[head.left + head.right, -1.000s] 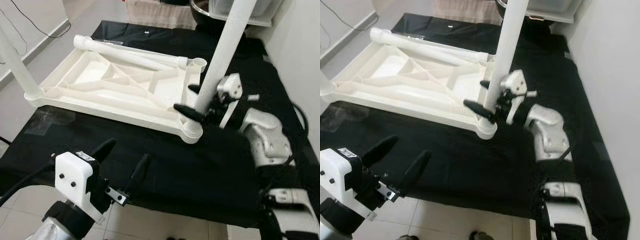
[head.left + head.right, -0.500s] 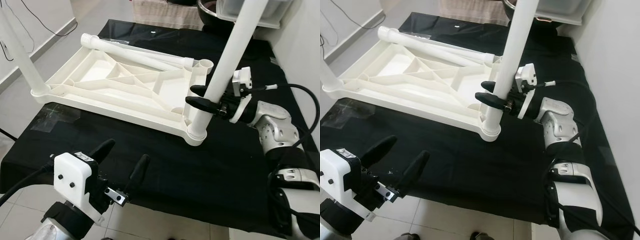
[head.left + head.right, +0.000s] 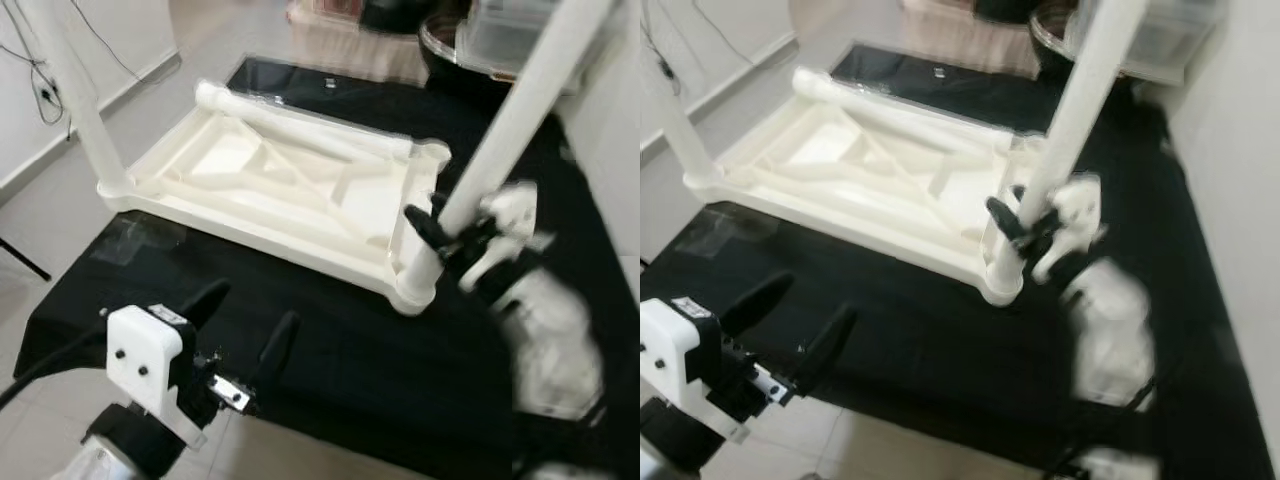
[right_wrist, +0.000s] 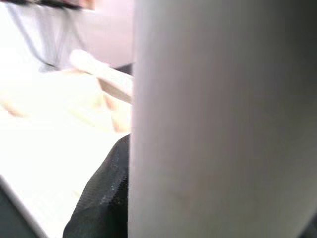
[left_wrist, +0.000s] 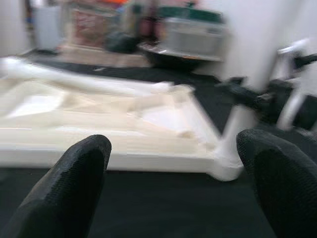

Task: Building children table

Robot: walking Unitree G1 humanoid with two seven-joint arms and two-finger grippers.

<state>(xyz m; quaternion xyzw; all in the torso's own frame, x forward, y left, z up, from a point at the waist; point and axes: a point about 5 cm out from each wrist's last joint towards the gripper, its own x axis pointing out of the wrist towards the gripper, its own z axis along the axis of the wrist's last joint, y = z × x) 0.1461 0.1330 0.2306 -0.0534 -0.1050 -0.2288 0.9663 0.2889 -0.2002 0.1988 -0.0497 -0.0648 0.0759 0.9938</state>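
A black cloth point(image 3: 330, 340) was spread over the work surface, and on it the white tabletop point(image 3: 270, 190) was laid upside down, ribs upward. A white leg point(image 3: 500, 130) was stood, tilted, in the near right corner socket, and was clasped low down between the fingers of the right gripper point(image 3: 445, 235), the arm blurred beside it. Another leg point(image 3: 75, 95) was stood at the near left corner. The left gripper point(image 3: 245, 320) was held above the cloth's near edge, fingers spread wide, nothing between them.

Home: tiled floor point(image 3: 60, 210), storage bins point(image 3: 505, 35)
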